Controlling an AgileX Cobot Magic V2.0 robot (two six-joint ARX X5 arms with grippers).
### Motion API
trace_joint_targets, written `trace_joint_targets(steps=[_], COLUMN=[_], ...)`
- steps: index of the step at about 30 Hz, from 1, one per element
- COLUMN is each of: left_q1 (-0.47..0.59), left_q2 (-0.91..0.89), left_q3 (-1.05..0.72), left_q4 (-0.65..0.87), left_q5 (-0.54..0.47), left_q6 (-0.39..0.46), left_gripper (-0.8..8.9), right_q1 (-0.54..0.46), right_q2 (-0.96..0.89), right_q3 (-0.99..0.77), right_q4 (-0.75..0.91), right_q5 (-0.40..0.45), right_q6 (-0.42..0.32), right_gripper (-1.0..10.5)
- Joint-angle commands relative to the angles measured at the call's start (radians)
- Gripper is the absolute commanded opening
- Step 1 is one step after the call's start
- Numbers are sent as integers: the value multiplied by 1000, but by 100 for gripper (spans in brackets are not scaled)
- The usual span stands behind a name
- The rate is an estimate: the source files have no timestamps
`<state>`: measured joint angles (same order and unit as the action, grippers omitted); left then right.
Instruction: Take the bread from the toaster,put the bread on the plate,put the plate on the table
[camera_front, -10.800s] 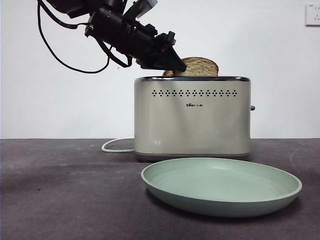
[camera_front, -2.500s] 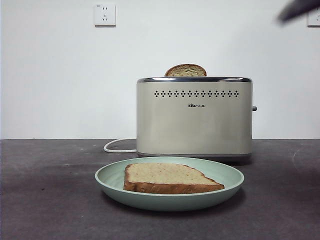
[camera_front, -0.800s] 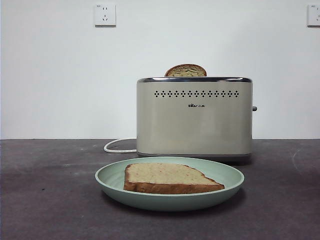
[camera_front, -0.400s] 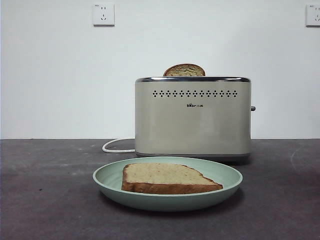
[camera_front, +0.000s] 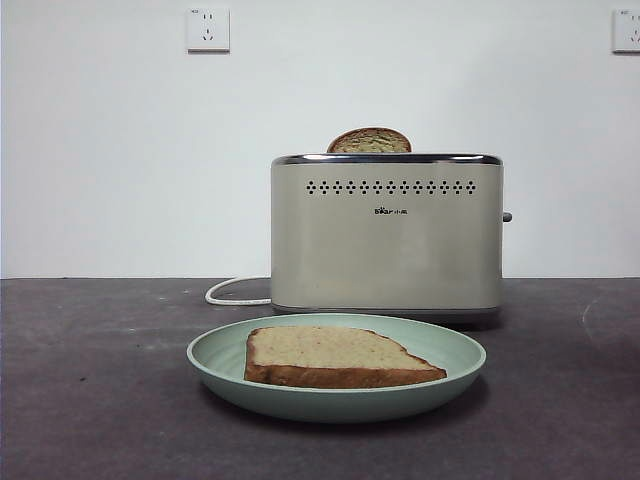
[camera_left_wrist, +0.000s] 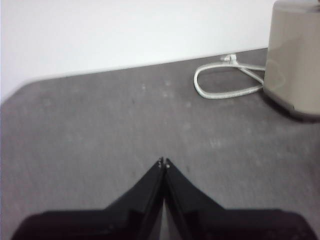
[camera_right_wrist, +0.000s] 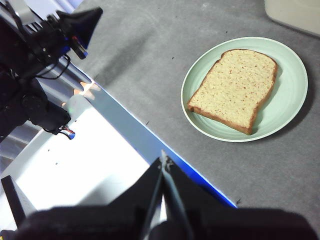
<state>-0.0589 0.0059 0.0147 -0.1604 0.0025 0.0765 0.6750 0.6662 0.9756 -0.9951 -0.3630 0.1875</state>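
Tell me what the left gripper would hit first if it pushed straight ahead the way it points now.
Most likely bare table: the left gripper, jaws shut, points over open surface toward the back wall. The cord and toaster lie off to one side. Depth is uncertain.

Tan speckled bread (camera_front: 335, 352), mint-green plate (camera_front: 225, 365), cream toaster (camera_front: 386, 250), dark grey table (camera_front: 90, 400)

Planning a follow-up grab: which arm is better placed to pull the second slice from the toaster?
Probably left: the left pincer, shut, faces the toaster nearby. The right pincer, shut, sits back past the table edge and the plate. The slice stands upright.
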Motion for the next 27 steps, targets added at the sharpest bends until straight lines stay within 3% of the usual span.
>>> trace_joint_targets(steps=[1, 27], left_q1=[3, 3], left_q2=[-4, -3], left_q3=[-12, -12], left_q4=[-20, -21], left_q5=[-3, 0], left_q6=[-29, -31], left_gripper=[-3, -3], right_q1=[2, 0], right_q2=[-2, -2], right_q3=[-6, -6], right_q4=[6, 6], right_q5=[3, 5], right_q6=[3, -12], right_gripper=[2, 2])
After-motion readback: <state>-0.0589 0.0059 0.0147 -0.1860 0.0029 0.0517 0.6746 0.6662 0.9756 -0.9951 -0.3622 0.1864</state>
